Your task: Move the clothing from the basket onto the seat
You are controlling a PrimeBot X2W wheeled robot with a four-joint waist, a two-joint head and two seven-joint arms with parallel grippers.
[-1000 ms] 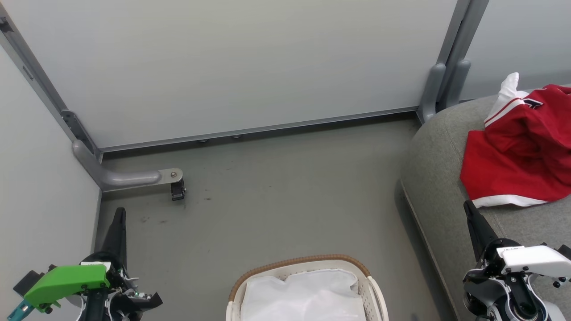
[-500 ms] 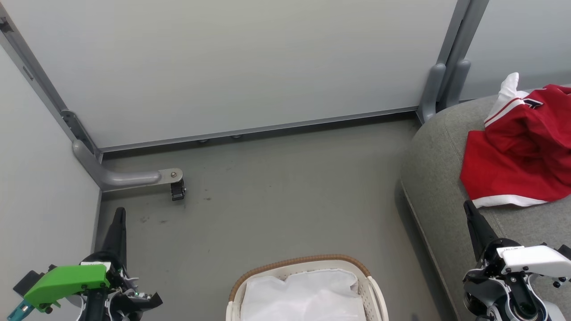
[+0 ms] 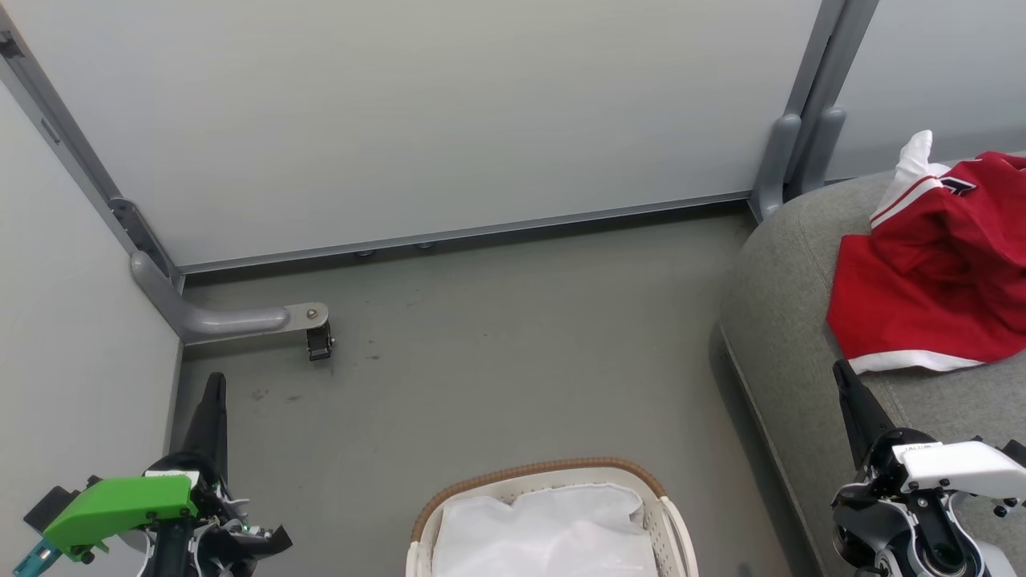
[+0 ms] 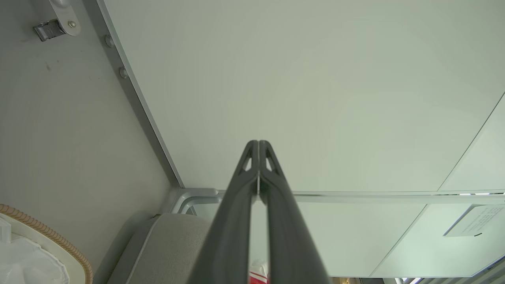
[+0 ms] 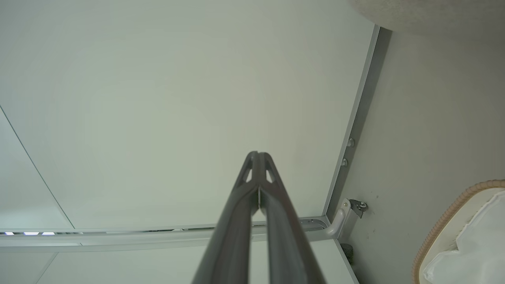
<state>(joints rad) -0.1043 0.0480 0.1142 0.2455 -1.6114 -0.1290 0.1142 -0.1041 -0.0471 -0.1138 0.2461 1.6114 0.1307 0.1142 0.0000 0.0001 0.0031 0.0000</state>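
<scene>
Red clothing [image 3: 938,272] is seen heaped on the seat [image 3: 789,320], just ahead of the nearer right gripper [image 3: 843,377], which, like the left gripper [image 3: 213,385], is closed on nothing, the basket [image 3: 537,471] lying between them.

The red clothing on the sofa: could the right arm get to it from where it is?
Probably yes. The right gripper hovers, fingers shut, just short of the clothing at its white hem. It would have to open first.
</scene>
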